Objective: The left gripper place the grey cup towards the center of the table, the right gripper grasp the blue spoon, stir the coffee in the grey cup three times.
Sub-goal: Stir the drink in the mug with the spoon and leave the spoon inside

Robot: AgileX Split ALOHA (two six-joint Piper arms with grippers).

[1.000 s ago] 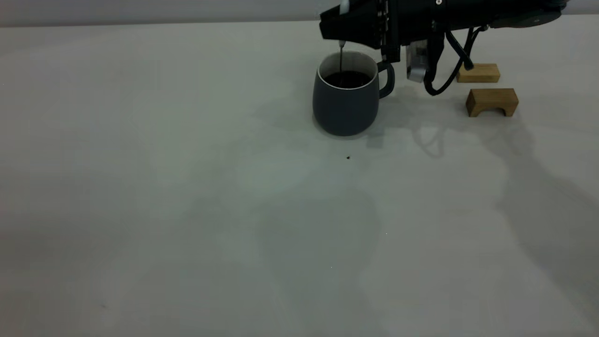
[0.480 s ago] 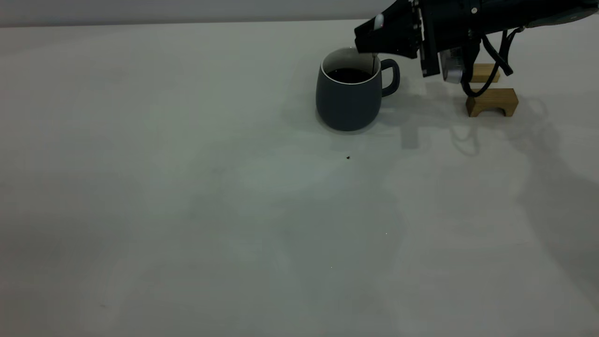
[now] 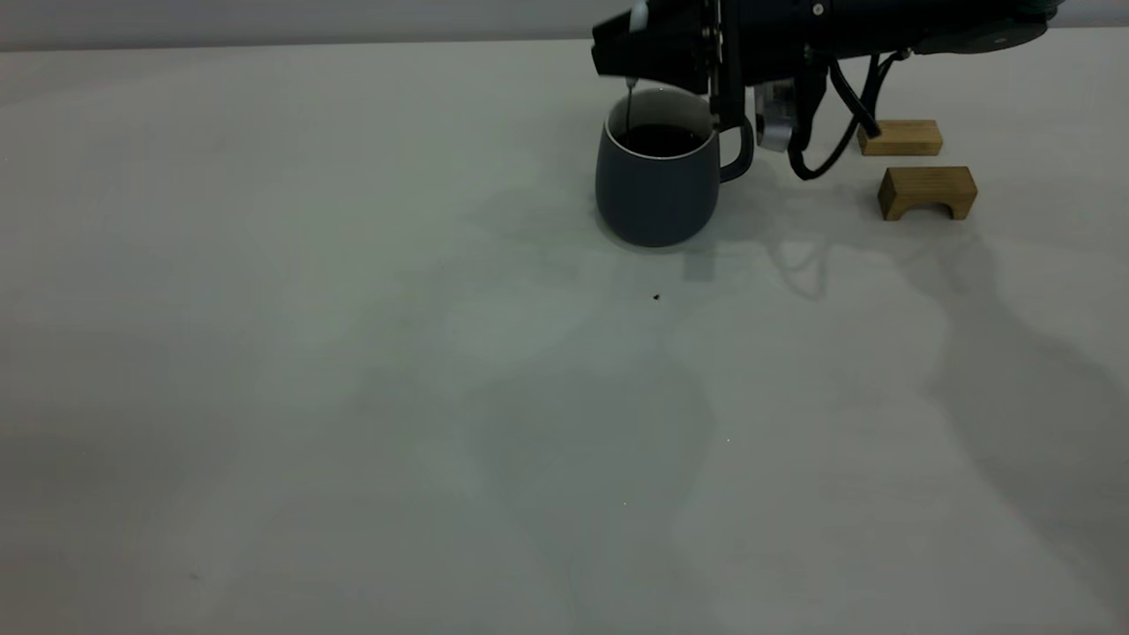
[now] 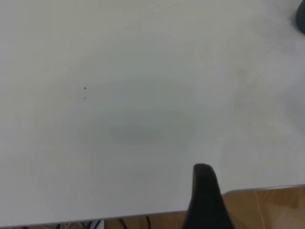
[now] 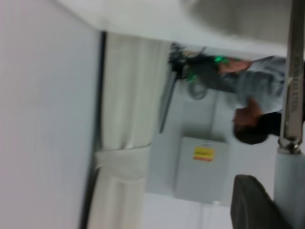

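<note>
Grey cup (image 3: 656,190) stands upright on the counter (image 3: 353,353), toward its far side and a little right of the middle, its loop handle turned to the right; dark coffee (image 3: 660,139) lies flat inside the white interior; the right hand (image 3: 635,48) reaches in level from the right, just above the cup's rim, its fingers clamped on the blue spoon (image 3: 631,97), whose pale handle tip shows above the fingers while the thin metal neck hangs straight down into the cup at its left inner side; in the right wrist view the spoon's neck (image 5: 289,95) and pale handle run alongside a dark finger; two tan wooden blocks (image 3: 926,191) sit on the counter to the right of the cup, well apart from it; a tiny dark speck (image 3: 656,297) lies in front of the cup; the left hand (image 4: 206,200) is out of the exterior view, only one dark finger showing over the counter's edge in its own wrist view, so whether it is open or closed cannot be told.
</note>
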